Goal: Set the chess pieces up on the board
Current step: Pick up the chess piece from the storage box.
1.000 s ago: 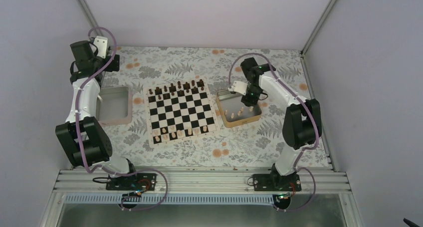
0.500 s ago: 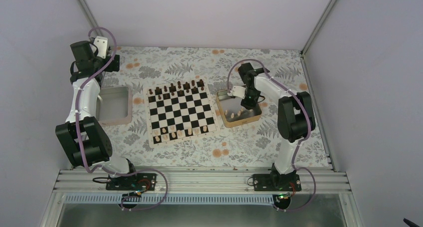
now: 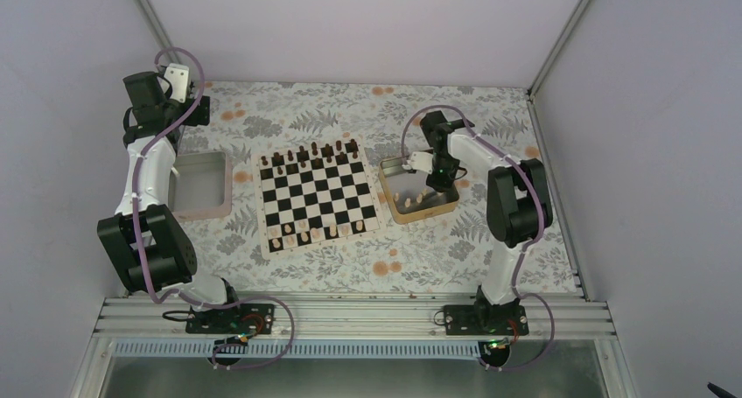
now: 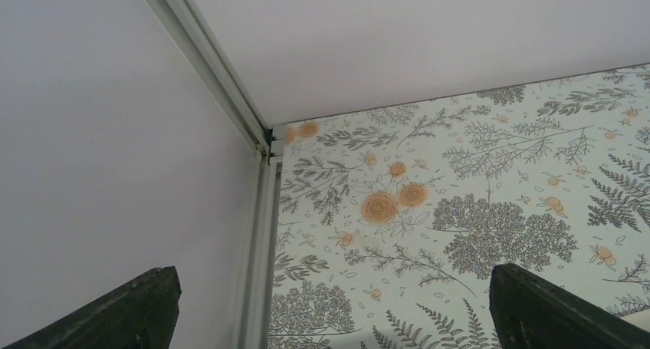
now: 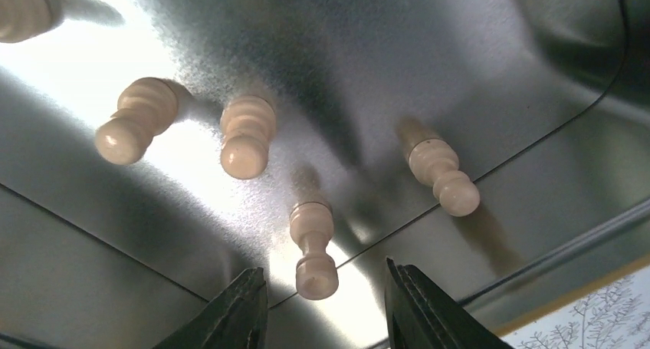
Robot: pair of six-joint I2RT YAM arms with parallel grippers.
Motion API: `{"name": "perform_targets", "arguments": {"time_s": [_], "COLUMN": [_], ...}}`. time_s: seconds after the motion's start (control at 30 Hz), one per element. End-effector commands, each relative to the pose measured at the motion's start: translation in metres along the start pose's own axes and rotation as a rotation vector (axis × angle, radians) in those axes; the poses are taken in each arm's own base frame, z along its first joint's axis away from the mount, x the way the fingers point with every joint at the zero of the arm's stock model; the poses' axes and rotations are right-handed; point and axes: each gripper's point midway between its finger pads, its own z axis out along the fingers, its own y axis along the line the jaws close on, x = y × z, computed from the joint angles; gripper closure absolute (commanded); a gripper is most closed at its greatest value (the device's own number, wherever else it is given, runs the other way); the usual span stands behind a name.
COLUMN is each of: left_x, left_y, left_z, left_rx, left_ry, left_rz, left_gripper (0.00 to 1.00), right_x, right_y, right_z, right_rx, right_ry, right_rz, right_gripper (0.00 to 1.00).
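Right gripper (image 5: 323, 288) is hovering low inside the gold tin tray (image 5: 475, 65), jaws standing partway apart and gripping nothing. One light pawn (image 5: 313, 245) is standing on the tray floor, head pointing into the gap between the fingertips and touching neither. More light chess pieces (image 5: 245, 138) are standing beside it.

The tray is sitting just beside the right edge of the board (image 3: 320, 195), mid-worktop (image 3: 306, 109). Some light pieces are standing along the board's near edge, and dark pieces (image 3: 315, 153) are lining its far edge.

Left gripper (image 4: 333, 288) is hanging over the worktop's far left corner, jaws spread wide and empty. A pale-rimmed tray (image 3: 226, 184) is lying off the board's left edge.
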Motion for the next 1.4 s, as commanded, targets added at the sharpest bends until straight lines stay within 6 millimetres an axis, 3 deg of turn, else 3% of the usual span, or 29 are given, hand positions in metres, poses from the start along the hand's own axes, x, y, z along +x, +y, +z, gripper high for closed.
{"name": "perform_targets", "arguments": {"time_s": [0.0, 0.27, 0.43, 0.57, 0.73, 0.9, 1.17, 1.37], "left_x": [-0.006, -0.006, -0.008, -0.009, -0.01, -0.012, -0.015, -0.016], "left_y": [0.005, 0.004, 0.005, 0.005, 0.004, 0.004, 0.004, 0.004], "left_z": [-0.005, -0.005, -0.006, -0.007, -0.008, -0.01, -0.015, -0.015], "left_rx": [-0.015, -0.014, -0.017, -0.016, -0.013, -0.009, -0.012, -0.013], "left_ry": [-0.026, -0.023, -0.028, -0.031, -0.035, -0.04, -0.051, -0.051], "left_rz": [0.002, 0.003, 0.004, 0.003, 0.003, 0.002, 0.005, 0.003], "left_gripper": [0.0, 0.0, 0.0, 0.0, 0.0, 0.0, 0.0, 0.0], "right_x": [0.01, 0.009, 0.009, 0.007, 0.004, -0.017, -0.052, -0.096], "right_y": [0.0, -0.001, -0.002, -0.006, -0.012, -0.006, 0.018, 0.062], "right_z": [0.015, 0.025, 0.026, 0.014, -0.014, -0.047, -0.061, -0.077], "right_rx": [-0.02, -0.041, -0.045, -0.036, 0.012, 0.053, 0.057, 0.037], "right_ry": [0.05, 0.063, 0.066, 0.058, 0.044, 0.006, -0.031, -0.091], "right_rz": [-0.015, -0.014, -0.012, 0.0, 0.004, -0.038, -0.108, -0.224], "right_gripper": [0.59, 0.61, 0.76, 0.87, 0.9, 0.9, 0.9, 0.89]}}
